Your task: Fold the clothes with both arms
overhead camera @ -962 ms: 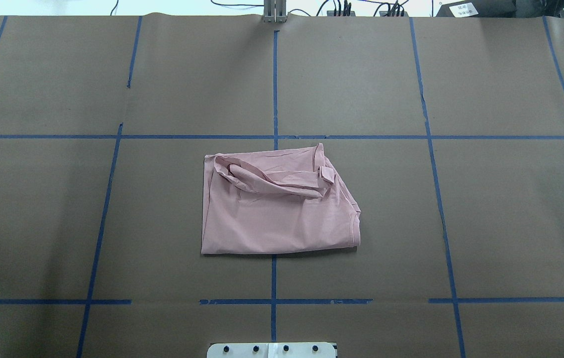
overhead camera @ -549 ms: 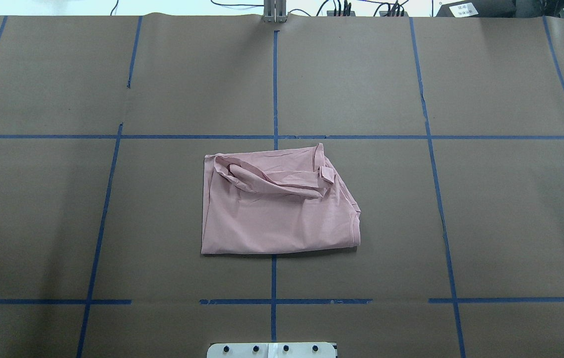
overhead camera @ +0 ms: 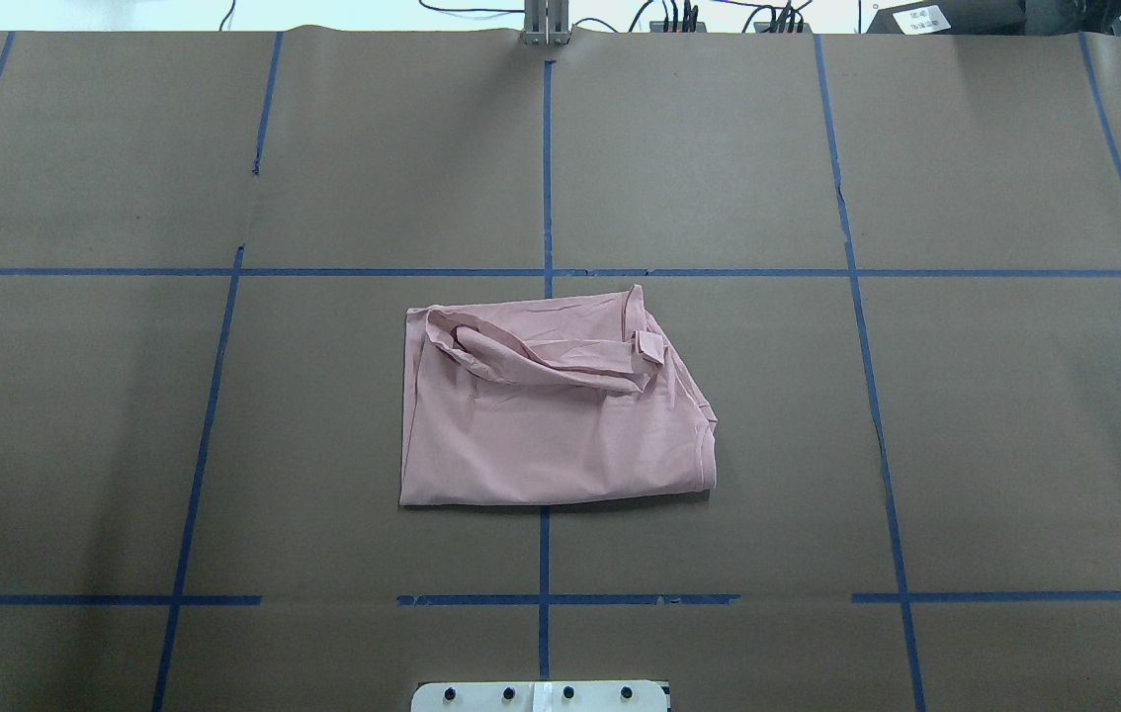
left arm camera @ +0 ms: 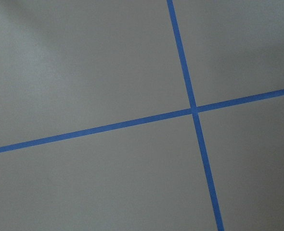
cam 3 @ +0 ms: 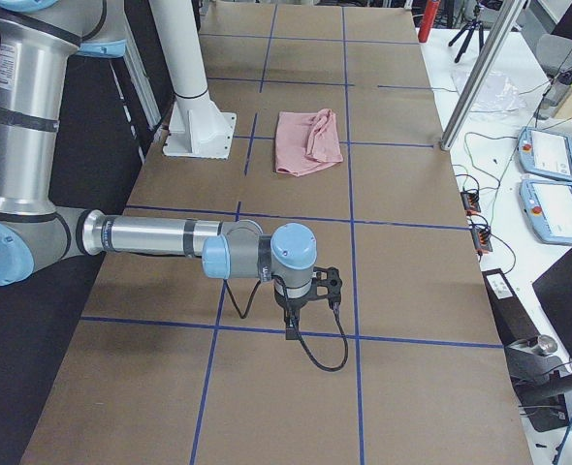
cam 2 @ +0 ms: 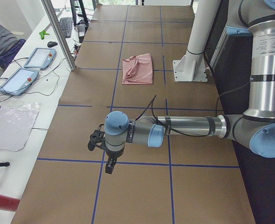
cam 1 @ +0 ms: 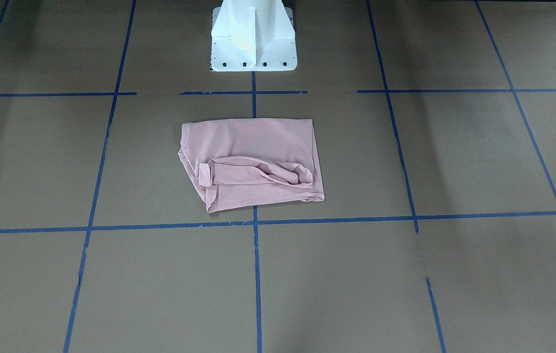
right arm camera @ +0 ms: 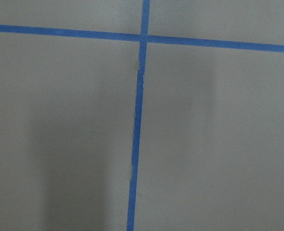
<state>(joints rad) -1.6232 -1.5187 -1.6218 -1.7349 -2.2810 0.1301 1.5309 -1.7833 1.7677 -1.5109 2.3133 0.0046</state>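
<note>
The pink T-shirt (overhead camera: 551, 415) lies in the middle of the desk (overhead camera: 1015, 445), a little way out from the white pedestal (cam 1: 252, 37). It is already folded into a rough rectangle, with its long side running along the desk's length and a bunched sleeve on the far side.

Both arms hang low over opposite ends of the desk. The left gripper (cam 2: 109, 169) and the right gripper (cam 3: 292, 334) are each well apart from the shirt, and each would have to travel inward along the desk to reach it. Neither looks clearly nearer, as far as I can judge.

Neither gripper has hold of the shirt. I cannot tell how far open either one is from these side views. Between them and the cloth lie only brown paper and blue tape lines (overhead camera: 546, 168).
</note>
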